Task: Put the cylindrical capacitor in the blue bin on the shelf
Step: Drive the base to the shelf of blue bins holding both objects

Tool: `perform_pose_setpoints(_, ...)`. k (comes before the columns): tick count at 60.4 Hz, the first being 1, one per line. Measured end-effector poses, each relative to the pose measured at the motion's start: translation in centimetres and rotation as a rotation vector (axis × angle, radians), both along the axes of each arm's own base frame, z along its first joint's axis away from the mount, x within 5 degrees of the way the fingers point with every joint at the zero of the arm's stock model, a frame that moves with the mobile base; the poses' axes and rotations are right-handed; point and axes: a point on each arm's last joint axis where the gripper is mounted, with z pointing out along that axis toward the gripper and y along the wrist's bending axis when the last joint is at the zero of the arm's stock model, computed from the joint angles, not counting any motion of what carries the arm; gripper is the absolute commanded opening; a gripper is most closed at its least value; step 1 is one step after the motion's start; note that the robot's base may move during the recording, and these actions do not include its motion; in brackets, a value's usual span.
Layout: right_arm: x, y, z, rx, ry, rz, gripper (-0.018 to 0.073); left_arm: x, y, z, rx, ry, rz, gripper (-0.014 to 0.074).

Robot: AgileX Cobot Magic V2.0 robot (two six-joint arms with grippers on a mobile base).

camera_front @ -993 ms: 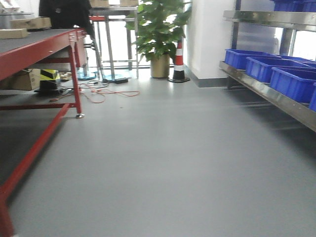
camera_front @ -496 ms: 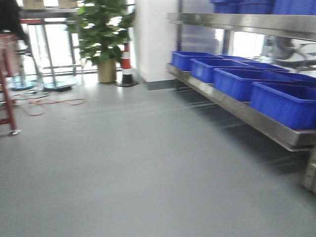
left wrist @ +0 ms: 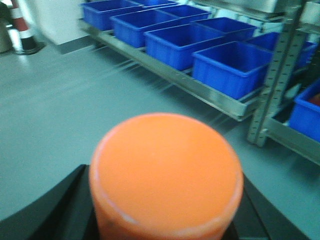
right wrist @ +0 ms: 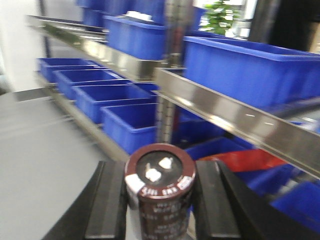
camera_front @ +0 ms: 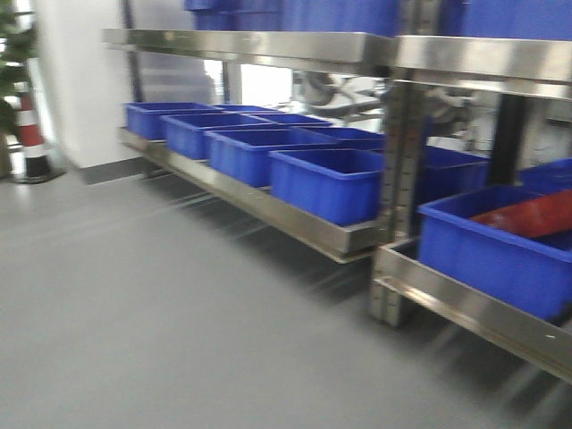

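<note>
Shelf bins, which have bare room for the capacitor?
The lower-tier bins left of the post show bare interiors. The bin right of the post is crowded by a red item. Upper-tier interiors are hidden.

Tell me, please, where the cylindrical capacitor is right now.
In the right wrist view, the cylindrical capacitor sits upright, clamped in the right gripper at bottom centre, facing the shelf.
</note>
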Motion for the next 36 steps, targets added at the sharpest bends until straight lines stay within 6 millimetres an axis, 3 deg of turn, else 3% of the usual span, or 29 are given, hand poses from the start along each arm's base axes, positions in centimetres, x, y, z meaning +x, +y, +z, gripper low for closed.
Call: perform_pose_setpoints(36, 0.0, 0.0, 0.0, 0.0, 0.0, 0.0, -0.0162, 0.0, 0.0, 0.0, 0.0, 0.0, 0.0, -0.0111)
